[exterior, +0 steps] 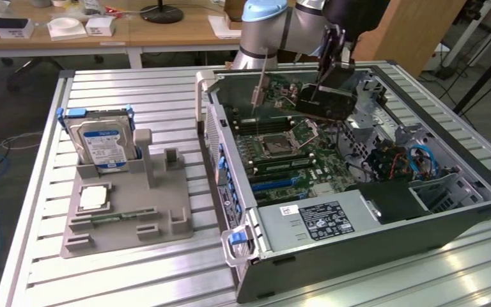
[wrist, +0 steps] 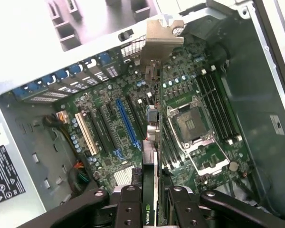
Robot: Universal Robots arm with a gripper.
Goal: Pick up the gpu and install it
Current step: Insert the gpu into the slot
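Note:
The gpu (exterior: 329, 101) is a flat dark card with a metal end bracket (exterior: 259, 86). It hangs tilted above the back of the open computer case (exterior: 450, 217), over the motherboard (exterior: 293, 157). My gripper (exterior: 335, 64) is shut on its upper edge. In the wrist view the gpu (wrist: 155, 156) runs edge-on away from my gripper (wrist: 154, 206), its bracket (wrist: 164, 40) at the case's rear wall. One finger (wrist: 128, 204) presses each face of the card. A long blue slot (wrist: 128, 123) lies on the board just beside the card's line.
A silver hard drive (exterior: 102, 144) with a blue label stands in a grey holder (exterior: 130, 211) at the exterior view's left, on the slatted table (exterior: 126, 281). Inside the case are the processor socket (wrist: 192, 126), memory slots (wrist: 218, 109), a power supply (exterior: 318, 217) and loose cables (exterior: 399, 160).

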